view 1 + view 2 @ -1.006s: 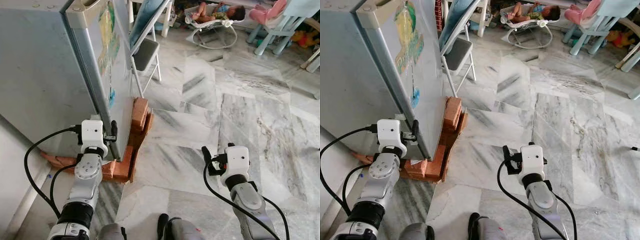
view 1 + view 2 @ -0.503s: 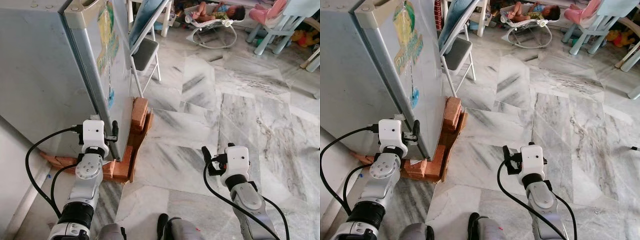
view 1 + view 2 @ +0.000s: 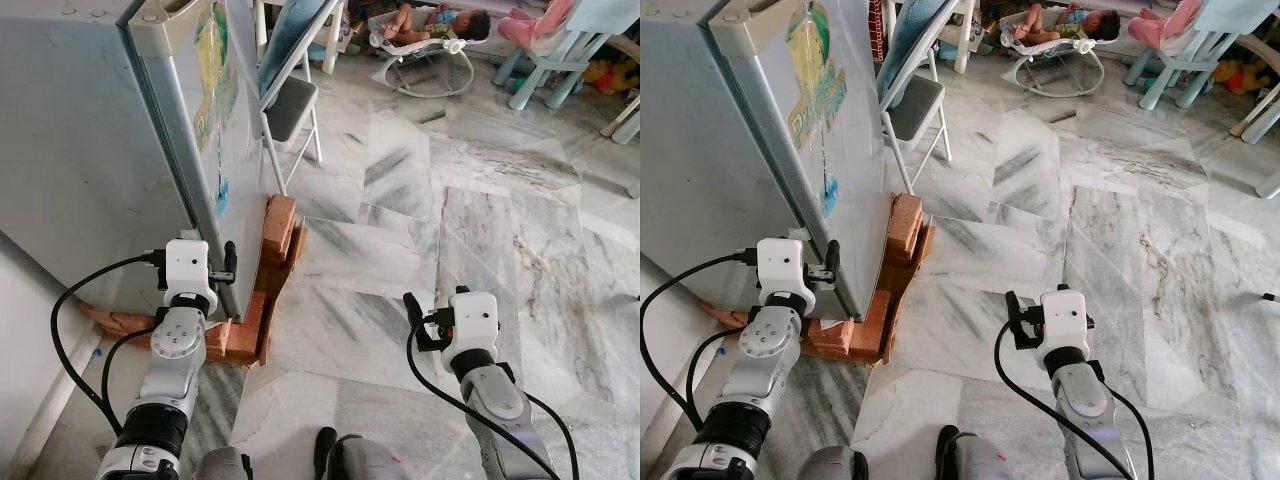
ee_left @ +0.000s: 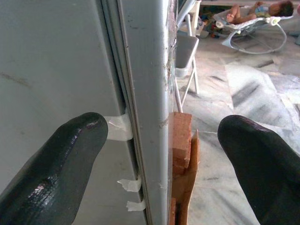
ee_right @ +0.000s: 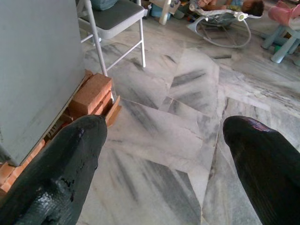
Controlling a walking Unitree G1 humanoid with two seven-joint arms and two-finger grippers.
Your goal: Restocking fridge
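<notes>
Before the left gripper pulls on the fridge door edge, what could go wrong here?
1. The fridge stands on stacked bricks, so a hard pull may rock it.
2. The left gripper has its open fingers on both sides of the thin door edge and could slip off.
3. The folding chair stands close by and may block the door's swing.

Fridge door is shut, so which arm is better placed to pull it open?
Left. Its claw is open and straddles the door edge low down, while the right claw hangs open over bare floor, away from the fridge.
</notes>
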